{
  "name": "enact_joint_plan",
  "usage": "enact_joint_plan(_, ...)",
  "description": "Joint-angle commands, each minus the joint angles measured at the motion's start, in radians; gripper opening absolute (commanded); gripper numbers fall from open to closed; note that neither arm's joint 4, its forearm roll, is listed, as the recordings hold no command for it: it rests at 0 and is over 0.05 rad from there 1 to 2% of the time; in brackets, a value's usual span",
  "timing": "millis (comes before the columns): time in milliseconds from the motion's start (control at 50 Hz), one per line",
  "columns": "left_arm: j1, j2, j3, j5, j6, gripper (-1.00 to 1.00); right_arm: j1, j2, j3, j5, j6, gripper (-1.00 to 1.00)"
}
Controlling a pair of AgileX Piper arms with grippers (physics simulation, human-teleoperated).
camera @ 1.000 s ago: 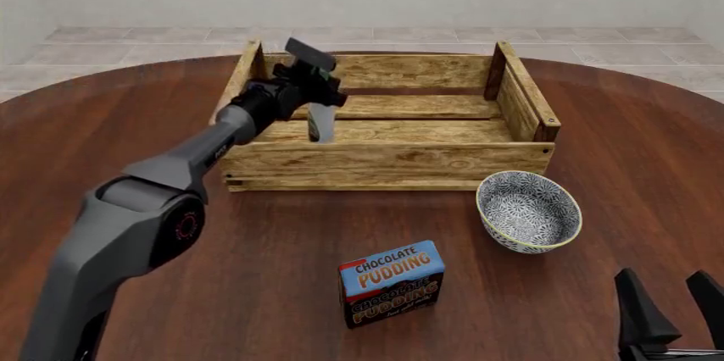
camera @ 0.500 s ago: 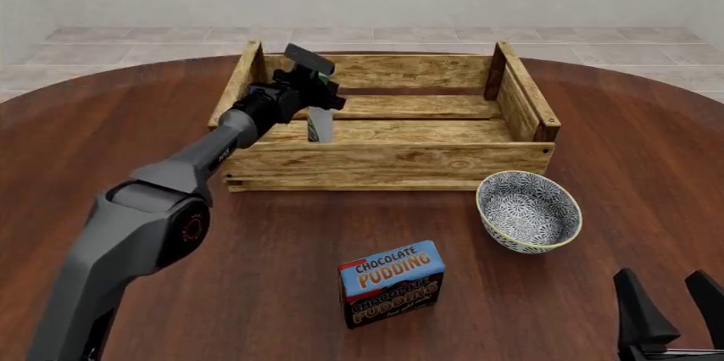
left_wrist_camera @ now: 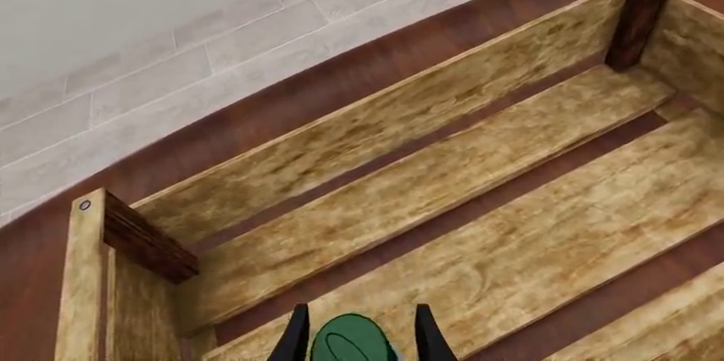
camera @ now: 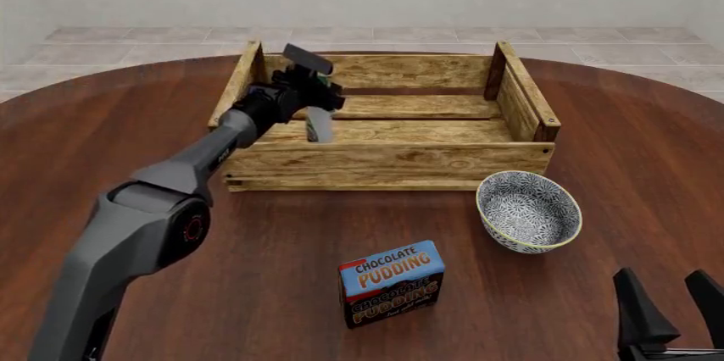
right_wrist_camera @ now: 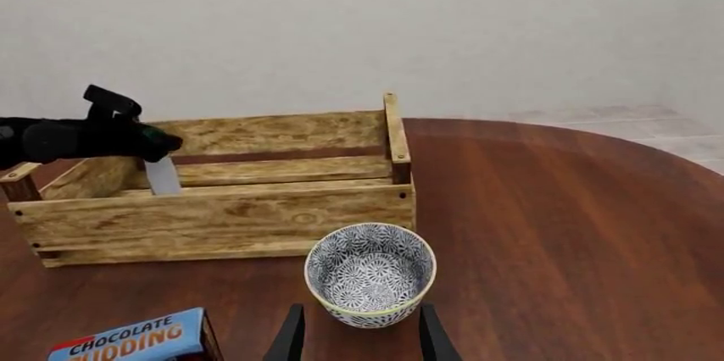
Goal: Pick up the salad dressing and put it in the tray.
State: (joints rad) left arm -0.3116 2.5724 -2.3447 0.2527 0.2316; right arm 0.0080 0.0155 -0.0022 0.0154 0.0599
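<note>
Nearest the camera, the right hand (camera: 672, 314) rests low over the desk (camera: 633, 166) with its fingers spread and nothing between them. Beyond it stand the pudding box (camera: 392, 284) and the bowl (camera: 528, 210). Farther away, the left hand (camera: 320, 98) is open around the salad dressing's green cap, inside the tray (camera: 391, 160) near the left end. I judge only pulling back remains.

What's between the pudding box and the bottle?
In the front view, the crate's near wall stands between the pudding box and the bottle; otherwise bare table.
</note>
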Motion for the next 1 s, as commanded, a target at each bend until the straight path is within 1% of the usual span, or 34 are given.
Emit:
enact_joint_plan(20,0.001,0.010,-0.002,0.010,0.003,1.00,0.000,0.000,-0.001,0.000,-0.002,1.00)
enact_joint_plan(200,0.000,-0.004,0.018,-0.001,0.009,1.00,0.001,-0.005,0.000,0.004,-0.002,1.00)
enact_joint_plan(260,0.004,0.003,0.004,0.005,0.006,1.00,0.002,-0.003,0.001,0.002,-0.002,1.00)
enact_joint_plan(580,0.002,-0.030,0.031,-0.001,0.009,1.00,0.002,-0.003,0.001,0.001,-0.004,1.00)
enact_joint_plan(700,0.002,-0.031,0.021,0.004,0.011,1.00,0.002,0.001,0.001,-0.003,-0.006,1.00)
enact_joint_plan(1000,0.008,-0.066,0.034,0.007,0.018,1.00,0.000,0.001,0.001,-0.004,-0.007,1.00)
